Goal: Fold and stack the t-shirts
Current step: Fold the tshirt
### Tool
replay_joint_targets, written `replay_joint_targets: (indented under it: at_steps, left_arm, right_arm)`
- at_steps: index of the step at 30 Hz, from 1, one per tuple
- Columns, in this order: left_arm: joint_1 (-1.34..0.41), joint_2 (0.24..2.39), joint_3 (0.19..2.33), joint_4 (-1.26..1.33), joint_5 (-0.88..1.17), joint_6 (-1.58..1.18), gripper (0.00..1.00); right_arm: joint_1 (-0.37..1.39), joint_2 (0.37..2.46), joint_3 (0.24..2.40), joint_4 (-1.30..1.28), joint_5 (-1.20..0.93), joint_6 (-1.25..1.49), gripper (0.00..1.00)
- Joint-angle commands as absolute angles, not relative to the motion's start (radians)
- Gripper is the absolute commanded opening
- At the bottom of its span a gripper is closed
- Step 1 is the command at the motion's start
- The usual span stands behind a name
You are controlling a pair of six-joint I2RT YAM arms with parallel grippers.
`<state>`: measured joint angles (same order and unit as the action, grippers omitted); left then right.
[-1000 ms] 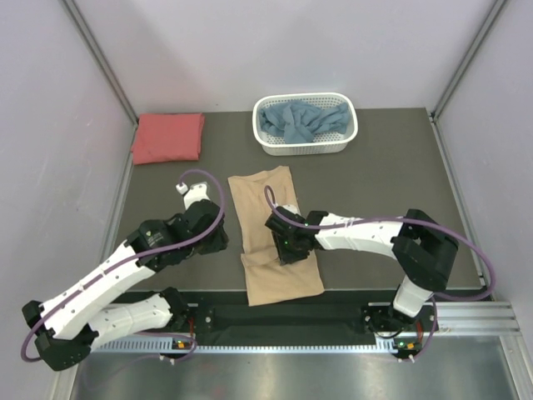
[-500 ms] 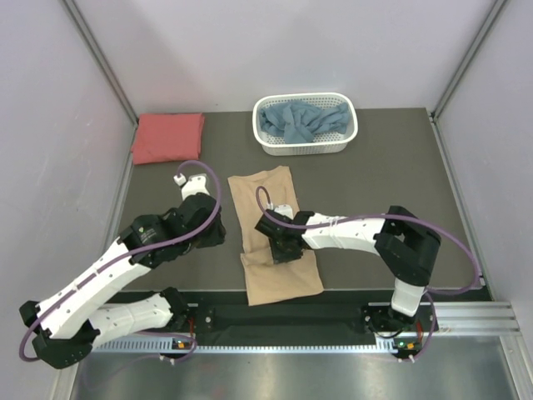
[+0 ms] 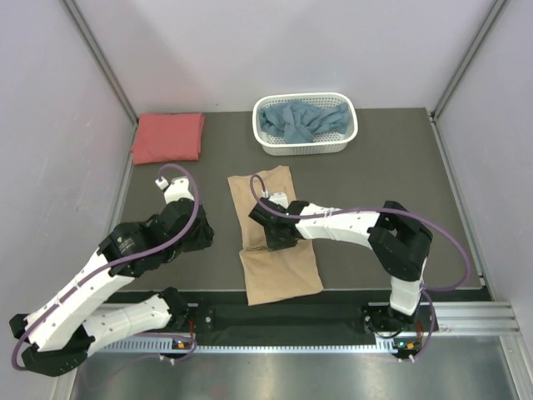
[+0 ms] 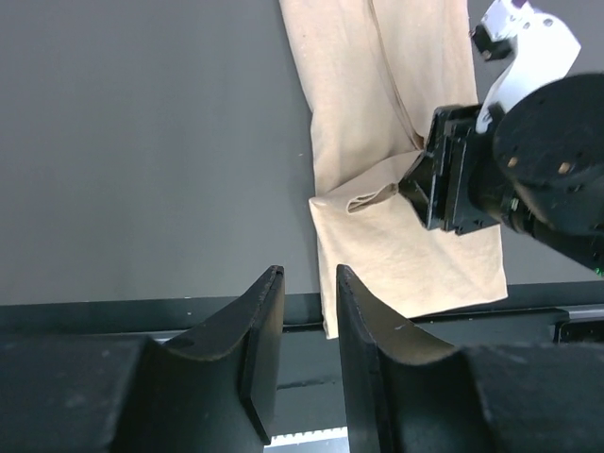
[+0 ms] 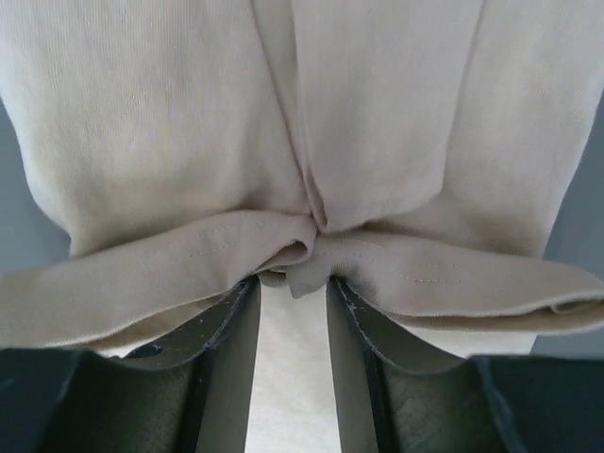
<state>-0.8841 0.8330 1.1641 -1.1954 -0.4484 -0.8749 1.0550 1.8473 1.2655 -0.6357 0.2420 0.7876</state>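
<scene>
The tan t-shirt (image 3: 265, 190) lies as a long narrow strip on the dark table, with a bunched cross-fold at its middle. It also shows in the left wrist view (image 4: 359, 113) and the right wrist view (image 5: 377, 113). My right gripper (image 3: 268, 236) is part open at that bunched fold (image 5: 291, 279), and the hem drapes over both fingertips. My left gripper (image 3: 198, 237) hangs left of the shirt, jaws slightly apart and empty (image 4: 310, 274). The coral-red t-shirt (image 3: 168, 137) lies folded at the back left. The dusty blue t-shirt (image 3: 301, 119) is crumpled in the basket.
The white lattice basket (image 3: 305, 150) stands at the back centre. The table's near edge and metal rail (image 3: 333, 321) run just below the shirt's lower end. Grey walls close in both sides.
My right gripper has moved up and to the left along the tan shirt, taking the bunched fold with it. My left arm has pulled back to the left, away from the shirt.
</scene>
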Motion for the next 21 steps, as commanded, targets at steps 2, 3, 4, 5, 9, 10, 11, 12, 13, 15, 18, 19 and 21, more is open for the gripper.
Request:
replay_joint_targets:
  at_steps: [2, 3, 4, 5, 9, 10, 11, 12, 13, 15, 18, 19, 21]
  left_arm:
    - [-0.881, 0.822, 1.209, -1.224, -0.482, -0.887, 0.34]
    - [-0.881, 0.824, 1.212, -1.226, -0.482, -0.884, 0.34]
    - [-0.881, 0.825, 1.215, -1.226, -0.48, -0.882, 0.34]
    - [-0.881, 0.825, 1.213, -1.221, -0.477, -0.879, 0.34]
    - [-0.881, 0.839, 1.158, -1.155, -0.384, -0.839, 0.52]
    - [-0.881, 0.844, 1.122, -1.134, -0.361, -0.836, 0.56]
    - [-0.879, 0.848, 1.099, -1.109, -0.336, -0.831, 0.58]
    - [-0.879, 0.856, 1.079, -1.047, -0.307, -0.819, 0.59]
    - [-0.879, 0.876, 1.034, -1.013, -0.245, -0.812, 0.59]
    - [-0.876, 0.922, 0.974, -0.894, -0.163, -0.781, 0.57]
    - [-0.862, 1.024, 0.928, -0.804, -0.052, -0.75, 0.52]
    - [-0.85, 1.051, 0.927, -0.77, -0.032, -0.746, 0.52]
    - [-0.839, 1.116, 0.92, -0.736, -0.023, -0.727, 0.49]
  right_arm:
    - [1.011, 1.897, 1.354, -0.611, 0.29, 0.733, 0.35]
    - [0.994, 1.917, 1.371, -0.609, 0.294, 0.714, 0.35]
    - [0.983, 1.927, 1.409, -0.607, 0.302, 0.698, 0.35]
    - [0.974, 1.937, 1.431, -0.61, 0.305, 0.684, 0.35]
    - [0.907, 1.967, 1.555, -0.704, 0.293, 0.617, 0.37]
    - [0.899, 1.956, 1.577, -0.713, 0.298, 0.605, 0.39]
    - [0.893, 1.938, 1.575, -0.722, 0.299, 0.594, 0.39]
    - [0.884, 1.892, 1.568, -0.726, 0.295, 0.571, 0.4]
    - [0.879, 1.863, 1.543, -0.736, 0.291, 0.562, 0.41]
    - [0.867, 1.772, 1.502, -0.739, 0.284, 0.539, 0.42]
    - [0.844, 1.675, 1.396, -0.726, 0.201, 0.512, 0.43]
    - [0.835, 1.657, 1.332, -0.715, 0.131, 0.509, 0.43]
    - [0.819, 1.596, 1.258, -0.66, 0.088, 0.5, 0.43]
